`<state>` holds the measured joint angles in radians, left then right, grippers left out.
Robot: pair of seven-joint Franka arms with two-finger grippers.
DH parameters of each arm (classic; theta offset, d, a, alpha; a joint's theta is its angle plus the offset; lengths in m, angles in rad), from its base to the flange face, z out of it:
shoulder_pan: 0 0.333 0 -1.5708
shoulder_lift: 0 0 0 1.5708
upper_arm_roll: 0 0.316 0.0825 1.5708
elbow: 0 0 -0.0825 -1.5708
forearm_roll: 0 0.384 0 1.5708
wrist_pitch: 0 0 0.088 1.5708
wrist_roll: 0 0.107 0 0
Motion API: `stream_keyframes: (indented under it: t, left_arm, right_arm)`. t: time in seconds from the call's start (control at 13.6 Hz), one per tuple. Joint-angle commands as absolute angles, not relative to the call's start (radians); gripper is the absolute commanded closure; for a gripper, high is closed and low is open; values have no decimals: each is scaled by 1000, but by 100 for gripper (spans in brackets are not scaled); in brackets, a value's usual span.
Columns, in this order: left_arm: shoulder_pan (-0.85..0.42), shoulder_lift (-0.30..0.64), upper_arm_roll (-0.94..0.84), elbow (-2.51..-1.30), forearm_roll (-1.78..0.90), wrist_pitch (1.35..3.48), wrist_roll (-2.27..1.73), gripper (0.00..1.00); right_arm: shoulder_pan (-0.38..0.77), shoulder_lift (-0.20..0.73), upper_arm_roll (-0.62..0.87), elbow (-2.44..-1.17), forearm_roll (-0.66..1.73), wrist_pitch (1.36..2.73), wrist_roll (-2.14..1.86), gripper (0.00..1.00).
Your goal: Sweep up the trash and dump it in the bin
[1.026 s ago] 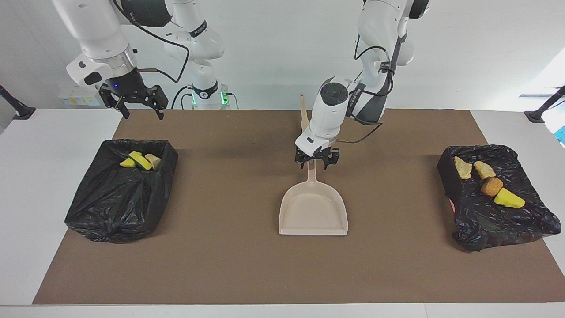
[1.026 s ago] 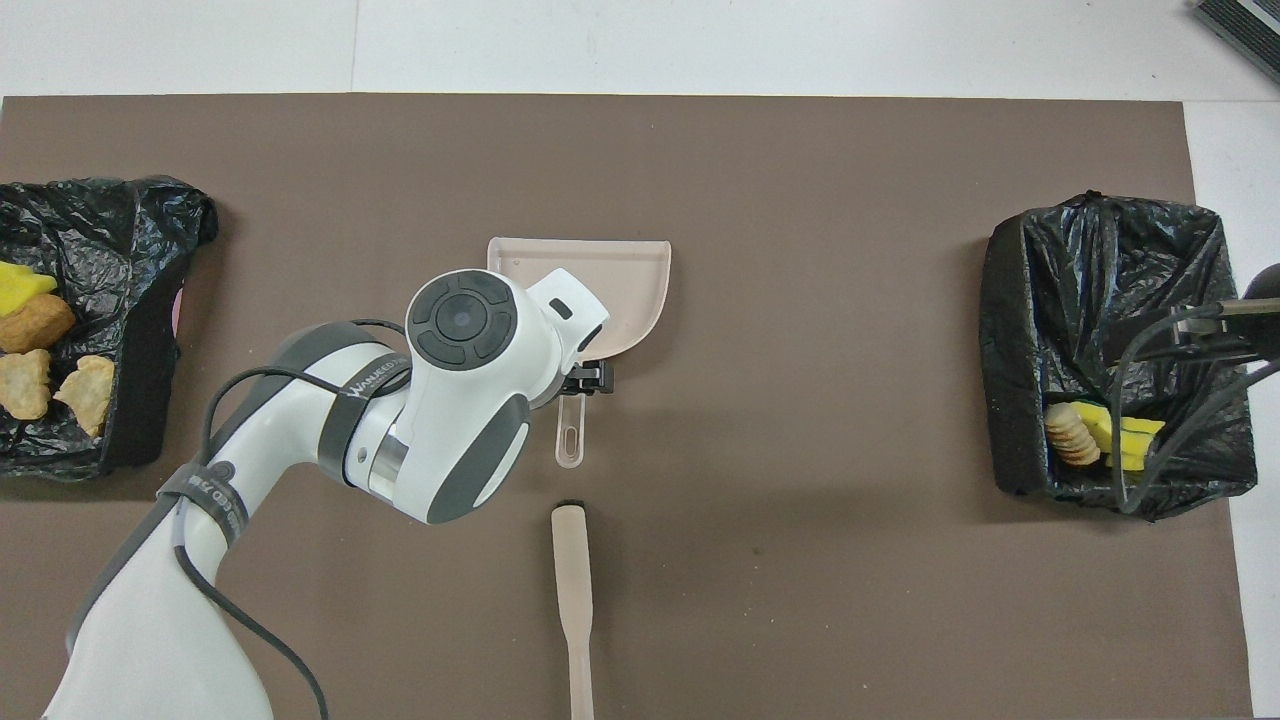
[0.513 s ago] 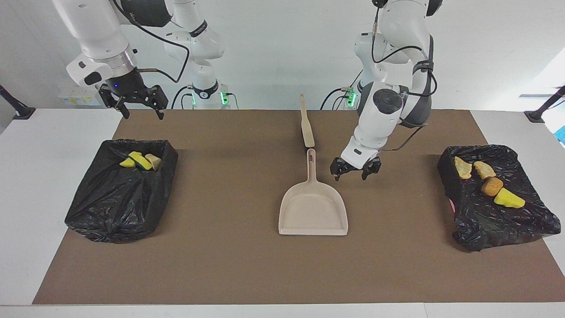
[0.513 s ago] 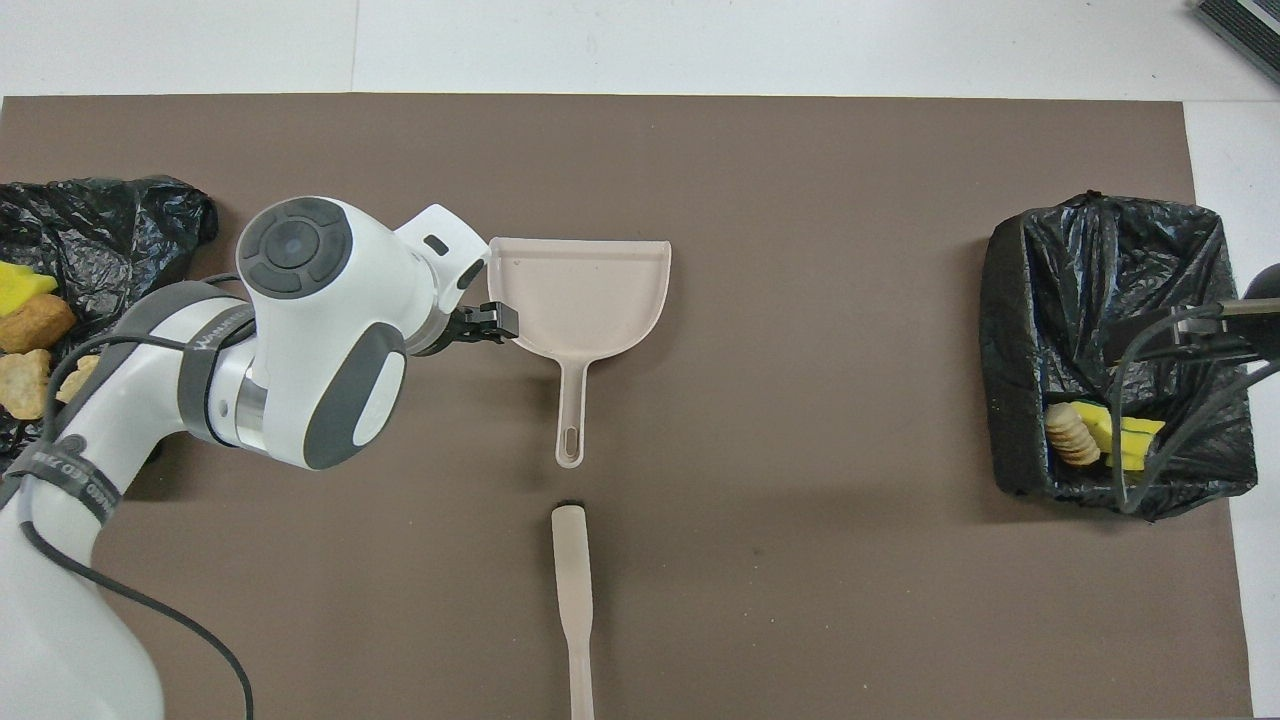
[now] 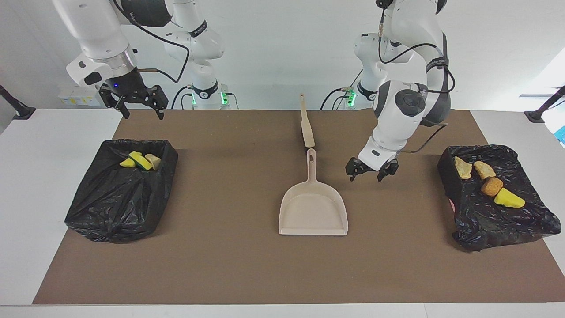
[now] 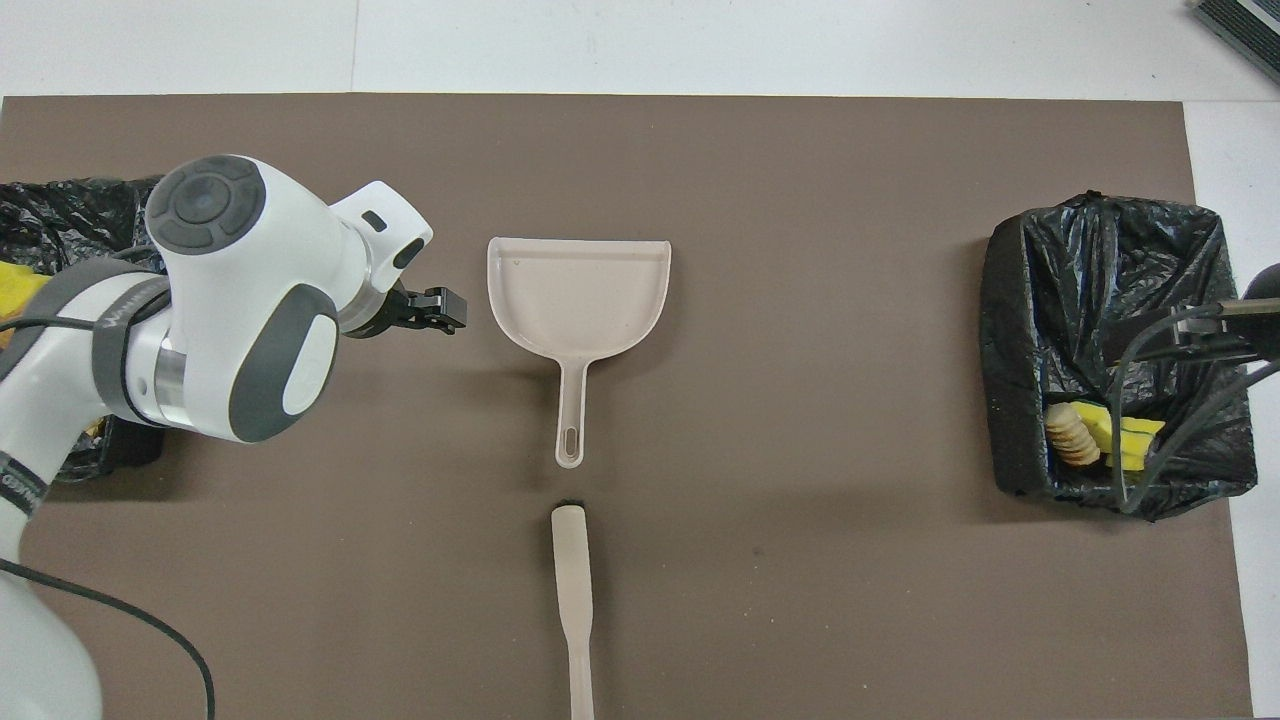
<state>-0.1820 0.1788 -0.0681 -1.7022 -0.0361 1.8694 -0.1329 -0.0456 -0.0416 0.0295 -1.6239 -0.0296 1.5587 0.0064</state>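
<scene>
The dustpan [image 5: 313, 207] is lying empty on the brown mat [image 5: 229, 265] at the middle of the tabletop, handle pointing toward the robots. The brush [image 5: 306, 121] is lying just past that handle's tip, nearer to the robots, not touching it.

The left end effector [image 5: 371, 169] is moving well above the mat between the dustpan and the bin [image 5: 496, 221] at the left arm's end, fingers spread wide and holding nothing. The right end effector [image 5: 133, 99] is waiting above the mat's edge near the other bin [image 5: 117, 198], fingers likewise wide and empty.

No trash is lying on the mat. Four lumps [image 5: 489, 184] are resting on the liner of the bin at the left arm's end; three lumps [image 5: 139, 160] are sitting in the bin at the right arm's end. Judged from this, sweeping and dumping appear complete, with only arm withdrawal left.

In the overhead view, the left arm is covering most of its bin, and cables are crossing the other bin. The brush's bristles cannot be made out.
</scene>
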Motion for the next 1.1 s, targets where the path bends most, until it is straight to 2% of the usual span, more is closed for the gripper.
stream_keyframes:
  t: [0.0, 0.22, 0.73, 1.03]
  left_arm:
    - [-127, 94, -74, -1674, -43, 1754, -43, 0]
    - [-126, 58, -54, -1614, -40, 1617, -43, 0]
    - [-127, -58, -18, -1608, -21, 1517, 4, 0]
    - [-127, -63, -17, -1611, -20, 1508, 8, 0]
  right_arm:
    - [-54, -57, 34, -1635, -14, 1543, 8, 0]
    - [-54, -57, 34, -1635, -14, 1543, 8, 0]
    - [-54, -57, 34, -1635, -14, 1543, 8, 0]
    - [-54, -57, 34, -1635, -14, 1543, 8, 0]
